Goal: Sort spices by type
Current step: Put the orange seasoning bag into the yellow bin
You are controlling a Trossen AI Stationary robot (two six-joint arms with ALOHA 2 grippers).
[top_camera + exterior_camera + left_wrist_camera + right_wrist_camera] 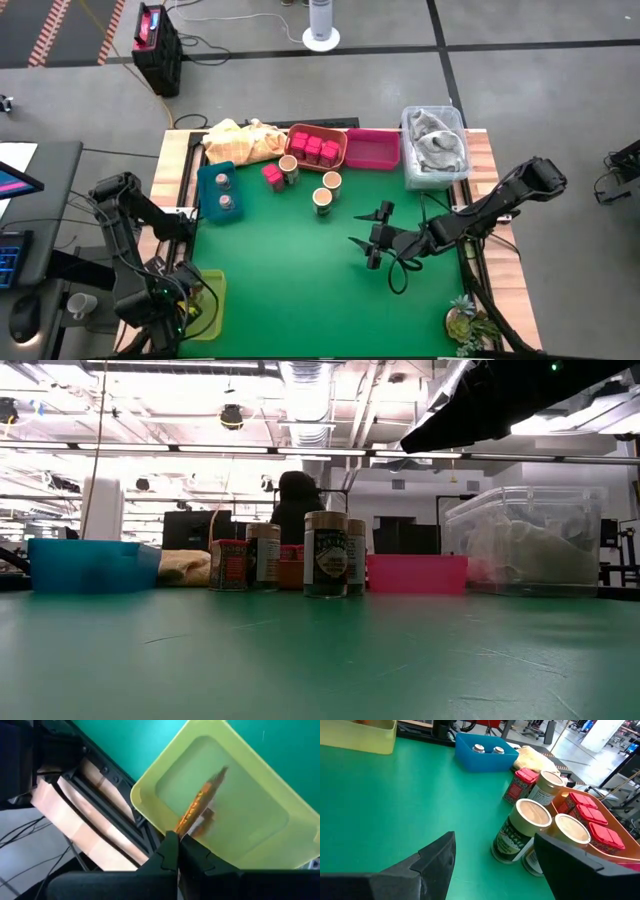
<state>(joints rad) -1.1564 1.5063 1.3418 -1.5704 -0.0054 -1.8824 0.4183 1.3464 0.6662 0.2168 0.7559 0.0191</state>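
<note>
Three tan round jars (322,200) (520,830) stand upright on the green mat, with one pink-red cube box (272,176) beside them. Several more cubes sit in the orange tray (317,147). Two tiny shakers (485,750) stand in the teal tray (217,190). The brown twiggy piece (200,807) is held by my left gripper above the yellow-green tray (205,300). My right gripper (370,240) (495,865) is open above the mat, right of the jars and pointing at them. My left gripper (176,840) is shut over the yellow-green tray. My left gripper comes at the yellow-green tray from above with its fingers shut, right at the near end of the twiggy piece (181,826). The fingertips hold it. The piece hangs above the tray floor.
A magenta tray (372,150) and a clear lidded box holding grey cloth (435,145) stand along the far edge, with the pale yellow cloth (240,140) at the far left. A small plant (465,320) sits at the near right corner. The mat's middle and near part are bare.
</note>
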